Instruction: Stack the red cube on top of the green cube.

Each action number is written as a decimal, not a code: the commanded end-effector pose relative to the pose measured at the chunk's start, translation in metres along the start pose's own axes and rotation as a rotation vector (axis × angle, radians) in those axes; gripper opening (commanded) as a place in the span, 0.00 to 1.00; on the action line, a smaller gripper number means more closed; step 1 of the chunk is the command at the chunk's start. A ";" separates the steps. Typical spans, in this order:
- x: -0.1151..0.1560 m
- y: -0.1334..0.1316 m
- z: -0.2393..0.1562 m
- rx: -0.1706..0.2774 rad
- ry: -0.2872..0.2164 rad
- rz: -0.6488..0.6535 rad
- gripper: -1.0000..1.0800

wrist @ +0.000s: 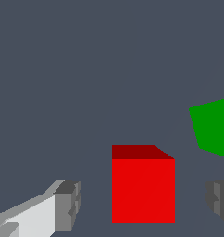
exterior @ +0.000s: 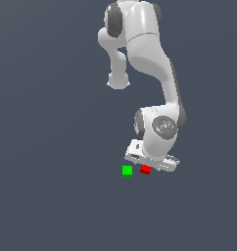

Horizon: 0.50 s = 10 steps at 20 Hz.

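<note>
The arm reaches down so the gripper sits low over the grey floor. In the wrist view its fingers are spread apart, released, with the red cube between them and touching neither. In the exterior view the red cube lies just under the gripper, and the green cube rests on the floor near it at 9 o'clock, apart from it.
</note>
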<state>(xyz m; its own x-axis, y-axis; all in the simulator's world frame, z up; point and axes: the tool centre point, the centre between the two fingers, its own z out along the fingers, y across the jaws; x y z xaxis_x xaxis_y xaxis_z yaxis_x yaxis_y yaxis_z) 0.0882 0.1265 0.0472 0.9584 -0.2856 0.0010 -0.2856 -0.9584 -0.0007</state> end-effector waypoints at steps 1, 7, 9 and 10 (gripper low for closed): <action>-0.001 0.000 0.015 -0.001 -0.001 0.000 0.96; 0.000 0.000 0.028 -0.001 -0.001 0.001 0.96; 0.001 0.000 0.027 -0.001 -0.001 0.001 0.96; 0.001 0.000 0.027 -0.001 -0.001 0.001 0.00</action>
<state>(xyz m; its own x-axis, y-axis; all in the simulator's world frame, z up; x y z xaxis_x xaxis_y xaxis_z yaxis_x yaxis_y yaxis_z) 0.0882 0.1262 0.0195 0.9581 -0.2865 -0.0010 -0.2865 -0.9581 0.0005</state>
